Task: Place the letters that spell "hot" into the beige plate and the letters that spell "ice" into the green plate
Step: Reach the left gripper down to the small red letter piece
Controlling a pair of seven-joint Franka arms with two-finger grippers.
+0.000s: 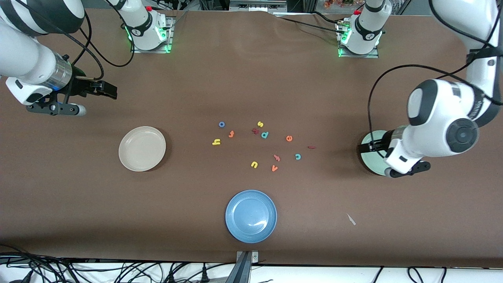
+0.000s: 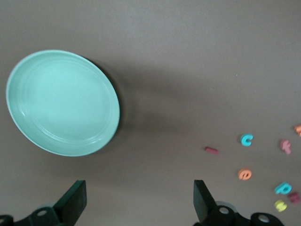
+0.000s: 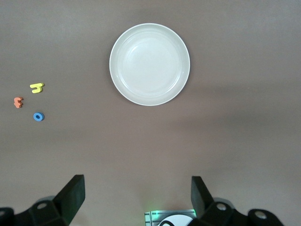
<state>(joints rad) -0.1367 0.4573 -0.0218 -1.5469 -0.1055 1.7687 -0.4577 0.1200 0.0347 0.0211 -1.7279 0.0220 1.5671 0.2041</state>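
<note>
Front view: letters loose mid-table between beige plate (image 1: 142,148) and green plate (image 1: 372,153); left pincer (image 2: 136,202) over green plate, right pincer (image 3: 136,200) near beige, both released, empty; letters look light, stiff; I'd pinch the yellow "h" (image 1: 216,142) across its edges.

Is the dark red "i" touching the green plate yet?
Apart. The left wrist view shows the dark red "i" lying on bare table, with a wide strip of brown surface between it and the green plate. The plate holds nothing.
</note>
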